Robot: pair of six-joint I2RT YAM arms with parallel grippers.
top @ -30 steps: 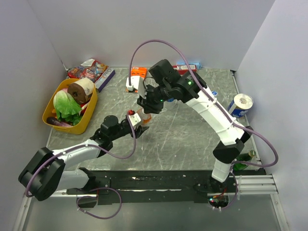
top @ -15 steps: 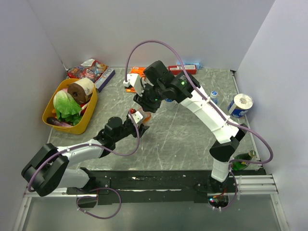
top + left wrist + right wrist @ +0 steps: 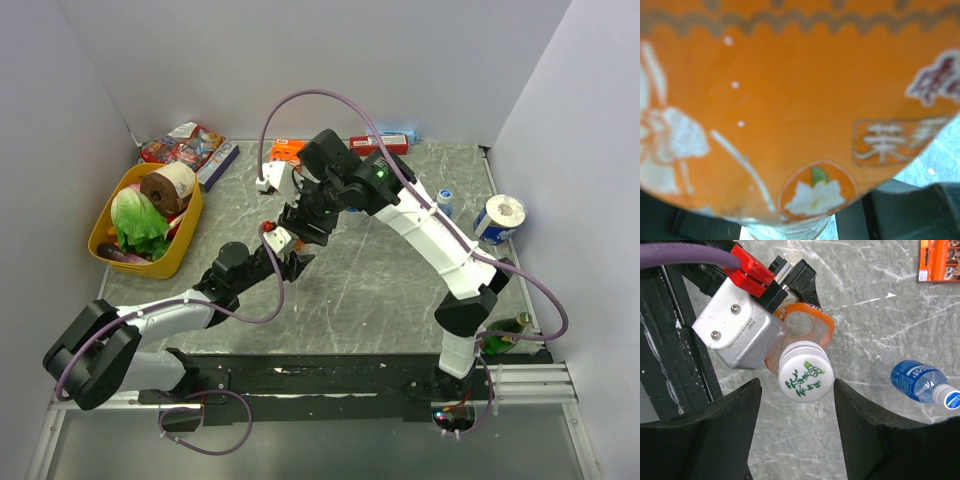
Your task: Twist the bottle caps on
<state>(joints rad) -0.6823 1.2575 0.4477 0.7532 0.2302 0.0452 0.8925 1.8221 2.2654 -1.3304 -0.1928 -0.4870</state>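
A whitish bottle cap [image 3: 806, 371] with green print sits on top of the orange-labelled bottle [image 3: 807, 329]. My right gripper [image 3: 797, 382] is open, one finger on each side of that cap with a gap on both sides. The left gripper [image 3: 790, 287] is shut on the bottle's body, and the orange label [image 3: 790, 100] fills the left wrist view. In the top view the right gripper [image 3: 305, 228] hangs just above the left gripper [image 3: 293, 262], hiding the bottle. A blue-labelled bottle [image 3: 917, 381] with a white and blue cap [image 3: 952, 399] lies on its side to the right.
An orange box [image 3: 288, 152] lies at the back. A yellow basket [image 3: 108, 215] of food stands at the left, with packets [image 3: 185, 145] behind it. A toilet roll [image 3: 500, 215] and a small bottle [image 3: 445, 198] are at the right. A green bottle [image 3: 510, 330] sits by the right arm's base.
The right gripper's jaws have spread apart and let go of the whitish cap, which stays on the bottle. The right wrist hardly moved. The left gripper kept its hold.
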